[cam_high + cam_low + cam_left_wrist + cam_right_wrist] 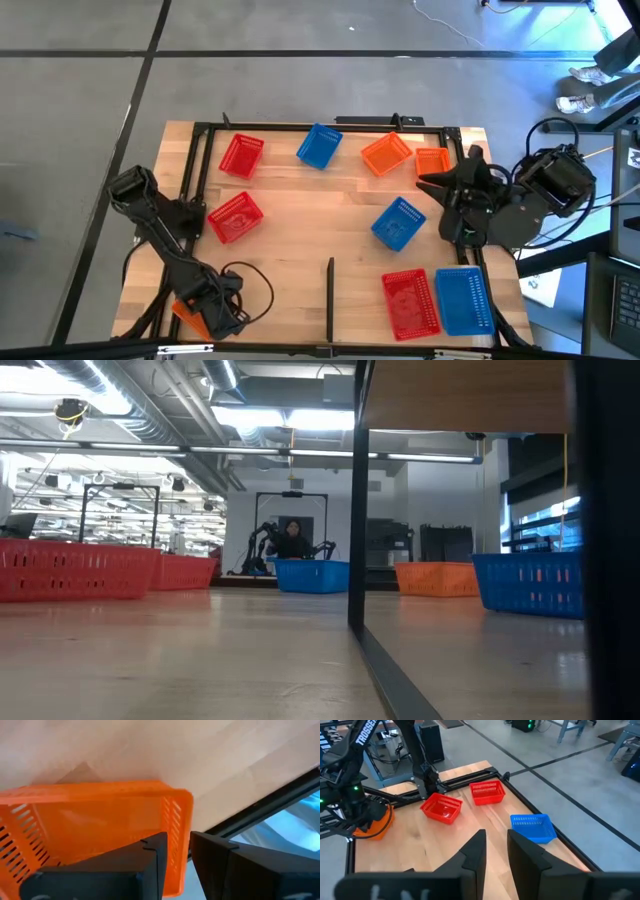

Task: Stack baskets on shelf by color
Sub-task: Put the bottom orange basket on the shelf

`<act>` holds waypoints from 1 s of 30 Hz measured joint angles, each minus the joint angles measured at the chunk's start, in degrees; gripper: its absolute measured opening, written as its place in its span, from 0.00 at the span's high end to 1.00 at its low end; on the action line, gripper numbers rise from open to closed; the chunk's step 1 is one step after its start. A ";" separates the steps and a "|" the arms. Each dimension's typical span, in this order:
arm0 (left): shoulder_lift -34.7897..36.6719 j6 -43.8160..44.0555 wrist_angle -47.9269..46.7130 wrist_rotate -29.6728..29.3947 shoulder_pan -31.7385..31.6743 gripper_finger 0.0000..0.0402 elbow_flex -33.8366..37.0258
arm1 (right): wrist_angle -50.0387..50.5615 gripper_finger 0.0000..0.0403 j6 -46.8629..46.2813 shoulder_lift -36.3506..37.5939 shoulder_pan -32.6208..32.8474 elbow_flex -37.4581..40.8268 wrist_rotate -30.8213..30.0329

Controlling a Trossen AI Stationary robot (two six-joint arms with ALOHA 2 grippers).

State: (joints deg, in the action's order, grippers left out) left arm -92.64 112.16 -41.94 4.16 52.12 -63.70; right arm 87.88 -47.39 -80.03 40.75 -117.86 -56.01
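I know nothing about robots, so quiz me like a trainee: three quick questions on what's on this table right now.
1. True or false: the left gripper has its fingers around the wall of a blue basket.
2. How many red baskets lie on the shelf? A two, B three, C four.
3. Fill in: the red basket apart from the other two lies beside a ____ basket.

Key: 1 false, it's around the orange basket's wall. 2 B. 3 blue, the blue basket.

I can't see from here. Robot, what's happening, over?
Left gripper fingers straddle orange basket wall. Right gripper raised, empty. Other baskets scattered on shelf.
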 joint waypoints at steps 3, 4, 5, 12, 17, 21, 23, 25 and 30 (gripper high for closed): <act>0.00 0.00 0.22 -0.66 -0.11 0.81 0.00 | 0.02 0.81 0.08 0.00 -0.76 0.00 0.17; 0.00 0.00 0.52 -0.82 -0.11 0.81 0.00 | 0.02 0.81 0.11 0.00 -0.99 0.00 0.31; 0.00 0.00 0.97 -0.76 -0.09 0.81 0.00 | 0.06 0.81 0.13 0.00 -1.21 0.00 0.49; -0.29 -0.02 2.28 -1.71 -0.09 0.81 0.00 | 0.22 0.81 1.45 0.00 -2.18 0.00 0.65; -1.82 0.17 2.56 -1.42 -0.42 0.81 0.00 | 0.24 0.81 1.46 0.00 -2.52 0.00 0.68; -3.38 0.18 2.64 -1.50 -0.42 0.81 0.00 | 0.24 0.81 1.46 0.00 -2.52 0.00 0.70; -4.10 0.20 2.66 -1.63 -0.44 0.81 0.00 | 0.24 0.81 1.46 0.00 -2.52 0.00 0.70; -5.13 0.20 2.68 -1.63 -0.44 0.81 0.00 | 0.24 0.81 1.46 0.00 -2.52 0.00 0.70; -7.08 -0.61 3.75 -1.89 -0.46 0.81 -0.02 | 0.24 0.81 1.44 0.00 -2.52 0.00 0.70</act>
State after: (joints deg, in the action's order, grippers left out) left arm -99.72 111.55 -38.20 2.27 51.66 -63.72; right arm 88.12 -45.95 -80.03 38.24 -117.86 -55.31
